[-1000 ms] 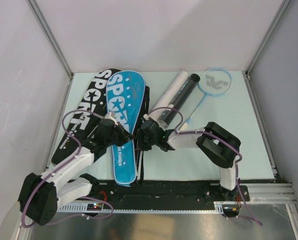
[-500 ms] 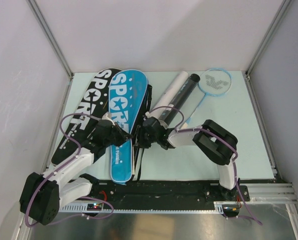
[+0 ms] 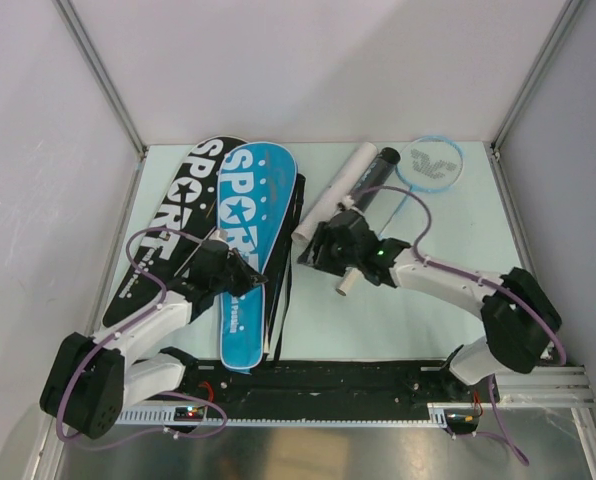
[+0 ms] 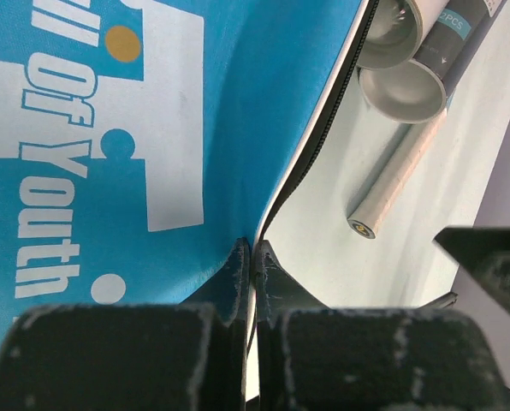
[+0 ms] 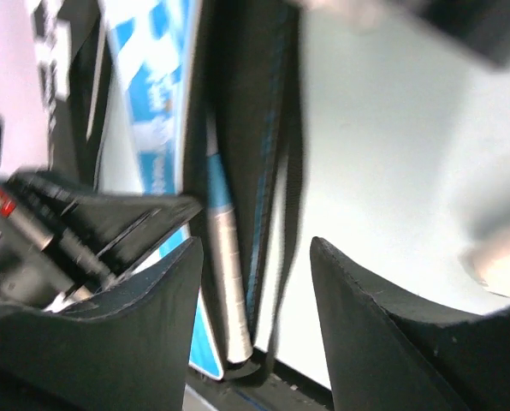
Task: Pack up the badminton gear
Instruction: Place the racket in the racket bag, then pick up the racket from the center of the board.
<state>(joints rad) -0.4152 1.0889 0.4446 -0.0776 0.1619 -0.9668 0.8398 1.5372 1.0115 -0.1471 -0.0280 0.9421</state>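
Observation:
The blue "SPORT" cover (image 3: 248,225) lies beside the black "SPORT" cover (image 3: 173,225) on the left of the table. My left gripper (image 3: 246,272) is shut on the blue cover's (image 4: 109,128) right edge, its jaws (image 4: 253,254) pinching the zipper rim. A white-wrapped racket handle (image 5: 227,282) sticks out of that cover's open side. My right gripper (image 3: 321,250) hangs open above the table just right of the cover, holding nothing (image 5: 255,257). A white tube (image 3: 333,195) and a black tube (image 3: 375,172) lie side by side. The light-blue racket (image 3: 430,163) lies at the back right, its handle (image 4: 383,193) loose on the table.
The black strap (image 5: 281,171) of the cover runs along the table beside the handle. Metal frame posts and white walls close in the table on three sides. The black base rail (image 3: 358,375) runs along the near edge.
My right gripper has opened and drawn back to the right, away from the blue cover, with its elbow swung out right. The left gripper stays shut on the cover's edge.

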